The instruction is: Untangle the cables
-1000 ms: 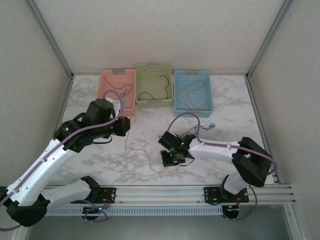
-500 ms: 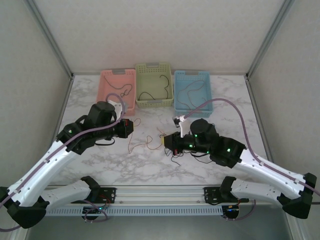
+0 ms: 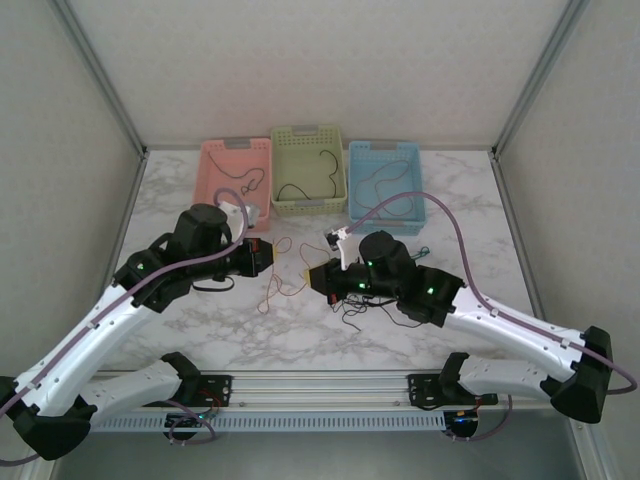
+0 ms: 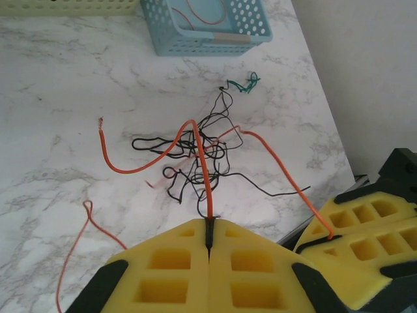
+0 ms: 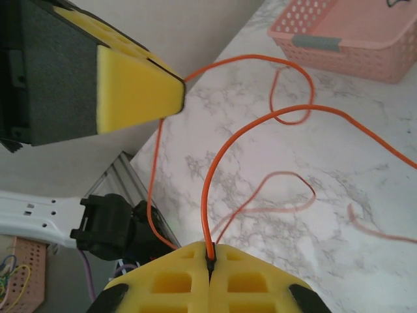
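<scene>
While three cables already lie sorted, one each in the pink basket [image 3: 236,145], the green basket [image 3: 308,131] and the blue basket [image 3: 385,148] at the far edge of the tabletop [image 3: 470,230], the job looks to me about half done. The left hand [image 4: 209,233] is clenched on a red-orange cable [image 4: 203,176], and the right hand [image 5: 209,262] is clenched on red-orange cable too; whether it is the same strand I cannot tell. Both hands hang close together over the middle of the tabletop, with loose red-orange loops drooping between them. What is left is the black tangle [image 4: 202,147], a knot of thin black cables on the marble near the right hand, with the red-orange hanging clear of it. A small green cable [image 4: 242,83] lies bunched apart, near the blue basket. The knot itself stands in the way, I'd say: a pull could cinch it, and the two hands crowd each other.
</scene>
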